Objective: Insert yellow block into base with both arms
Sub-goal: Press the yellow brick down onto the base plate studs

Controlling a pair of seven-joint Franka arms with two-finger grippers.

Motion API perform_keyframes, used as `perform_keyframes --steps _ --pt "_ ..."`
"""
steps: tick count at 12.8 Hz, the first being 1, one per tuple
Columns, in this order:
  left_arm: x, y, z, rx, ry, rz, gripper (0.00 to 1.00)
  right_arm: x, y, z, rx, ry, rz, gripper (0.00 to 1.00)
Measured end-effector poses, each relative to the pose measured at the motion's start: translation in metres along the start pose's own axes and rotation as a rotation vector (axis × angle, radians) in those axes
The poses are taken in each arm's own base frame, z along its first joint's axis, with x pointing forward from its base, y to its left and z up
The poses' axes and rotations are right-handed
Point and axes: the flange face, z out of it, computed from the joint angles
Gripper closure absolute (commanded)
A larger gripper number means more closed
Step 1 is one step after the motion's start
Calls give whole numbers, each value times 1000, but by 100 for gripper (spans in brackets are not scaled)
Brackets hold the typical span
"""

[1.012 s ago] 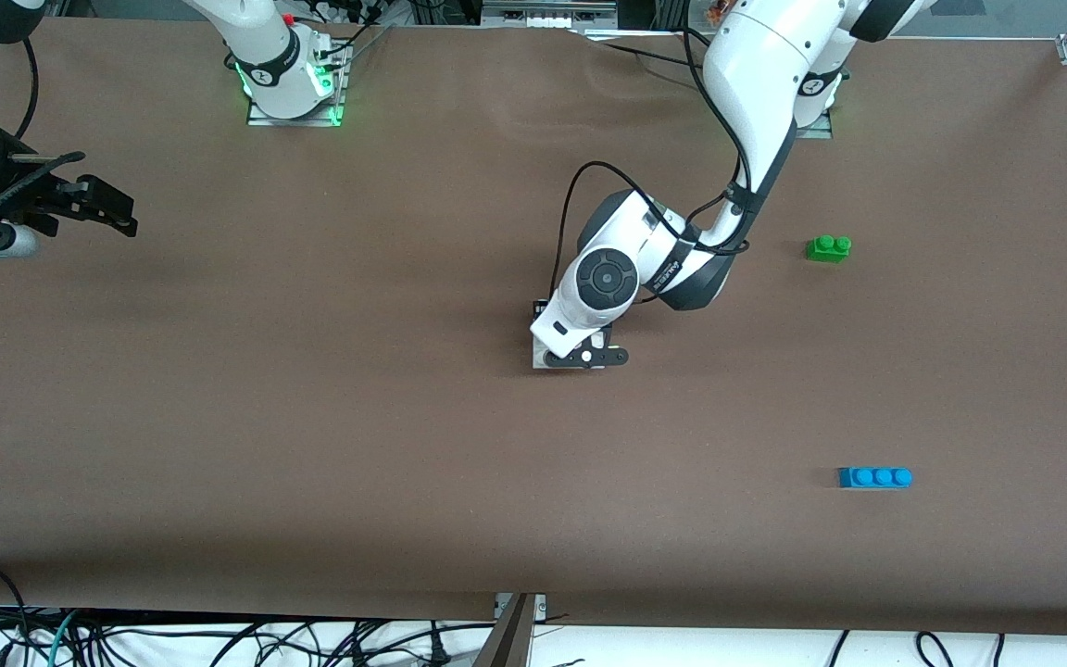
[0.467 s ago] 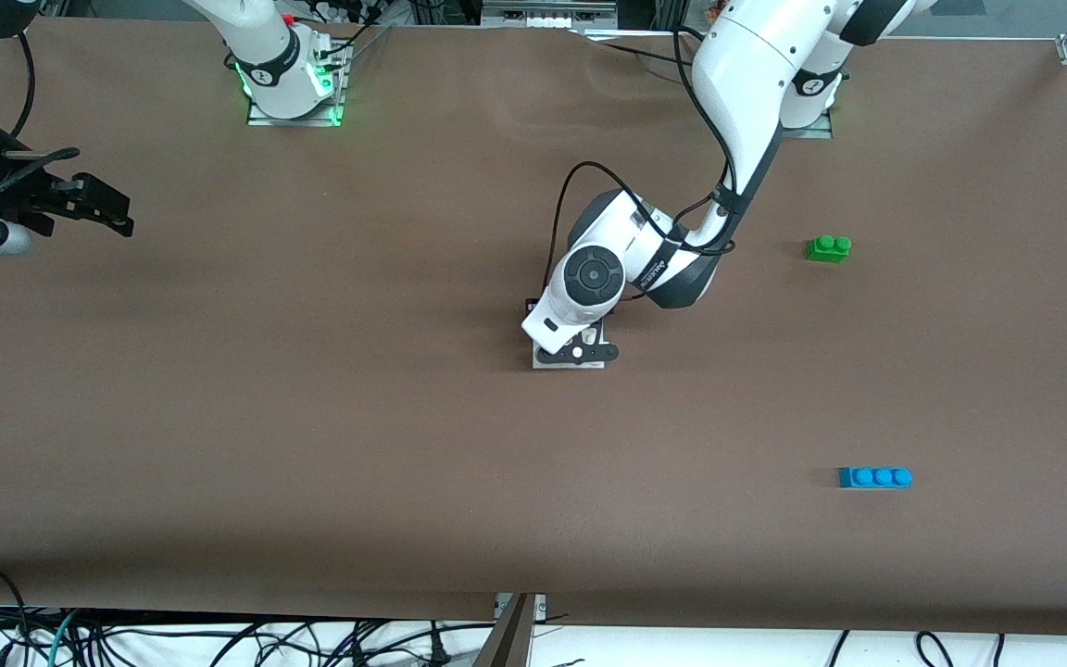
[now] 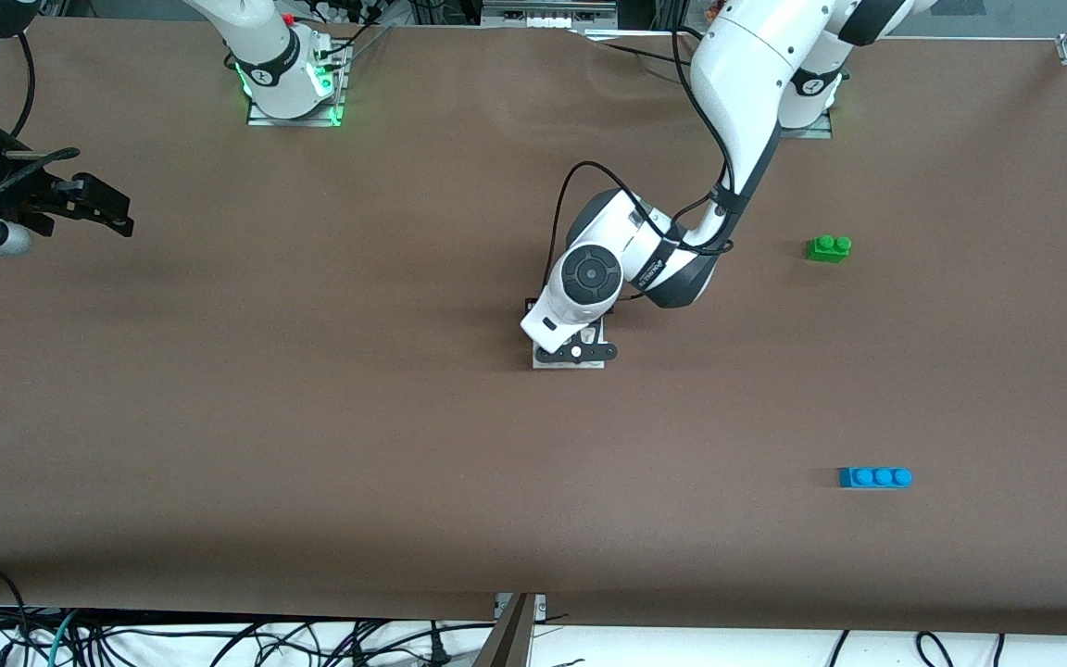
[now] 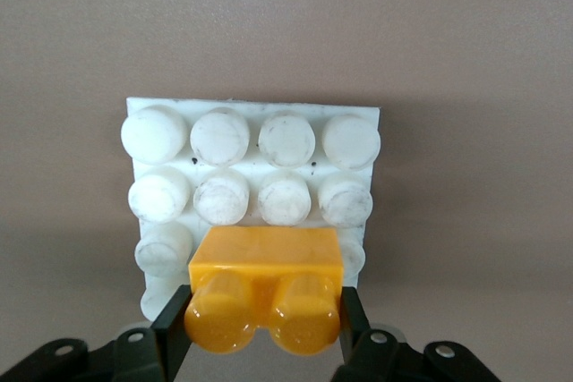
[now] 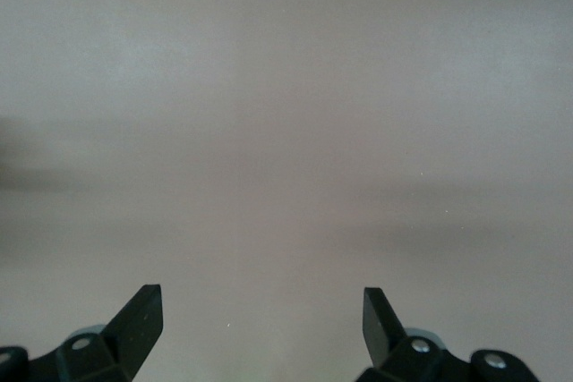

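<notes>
Insertion step: left end effector (image 4: 261, 333) clamps yellow block (image 4: 266, 297) over white base (image 4: 253, 167); next, align studs, press down; right end effector (image 5: 262, 318) waits wide open.

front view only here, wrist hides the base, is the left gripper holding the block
Observer: Yes. In the left wrist view the left gripper is shut on the yellow block.
Operator: is it over the base
Observer: It sits over the edge rows of the base; I cannot tell if it is pressed in.
Operator: right gripper
Observer: The right gripper is open with only bare table under it; that arm waits.
</notes>
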Motion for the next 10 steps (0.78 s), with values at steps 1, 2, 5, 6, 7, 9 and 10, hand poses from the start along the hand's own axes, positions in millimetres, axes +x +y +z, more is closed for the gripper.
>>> perform_keyframes --steps 1,2,5,6,7,9,10 --pt "0 0 0 1 0 -1 54 0 0 0 0 0 0 1" --pt "1 -1 0 1 0 -1 54 0 0 0 0 0 0 1" --pt "-1 -1 2 34 10 22 54 0 0 0 0 0 0 1" --pt "-2 0 2 41 13 28 54 0 0 0 0 1 0 1" --pt "-3 0 2 44 14 30 55 0 0 0 0 1 0 1" --pt "-3 0 3 46 13 30 55 0 0 -1 0 1 0 1" --pt "-3 0 3 47 12 30 55 0 0 -1 0 2 0 1"
